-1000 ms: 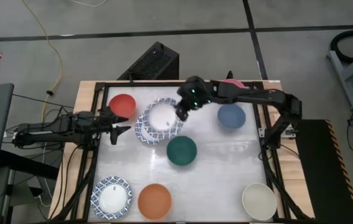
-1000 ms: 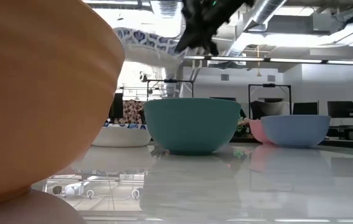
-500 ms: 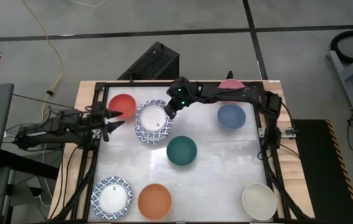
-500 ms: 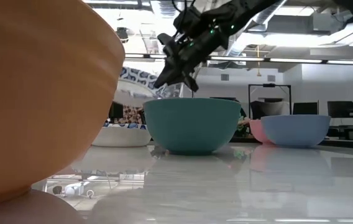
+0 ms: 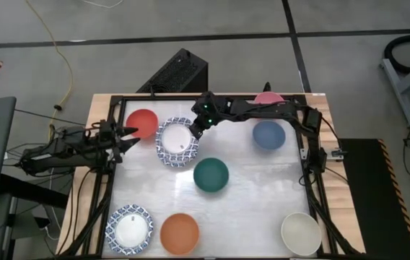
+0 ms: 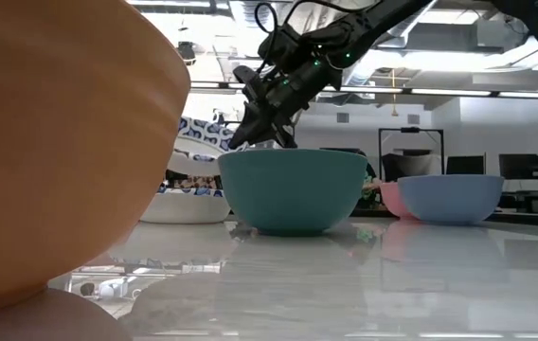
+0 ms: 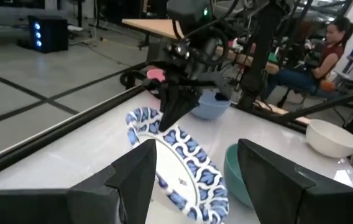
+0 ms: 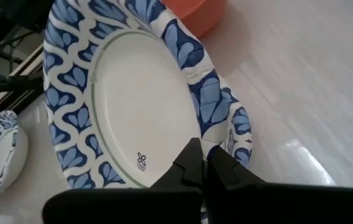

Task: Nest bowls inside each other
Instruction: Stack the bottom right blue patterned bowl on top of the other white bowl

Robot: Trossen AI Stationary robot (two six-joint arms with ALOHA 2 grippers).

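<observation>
I'm seeing the right hand (image 5: 195, 131) pinching the rim of a patterned plate (image 5: 177, 143), fingers clamped shut on its edge. Plate is sitting tilted, held edge raised, far edge by the red bowl (image 5: 141, 123). Left hand (image 5: 127, 136) is hanging part open beside the red bowl, gripping nothing. Bowls are all sitting mouth-up and separate on the surface (image 5: 263, 195); round, so no long axis: dark green (image 5: 211, 175) centre, blue (image 5: 268, 134) and pink (image 5: 268, 97) at the back, orange (image 5: 180, 233) and cream (image 5: 300, 232) at the front.

The counter (image 6: 364, 275) is glossy white, mirroring the smooth teal bowl (image 6: 293, 189). The patterned plate (image 8: 133, 106) looks like matt paper; the orange bowl (image 6: 51, 152) is matt.
</observation>
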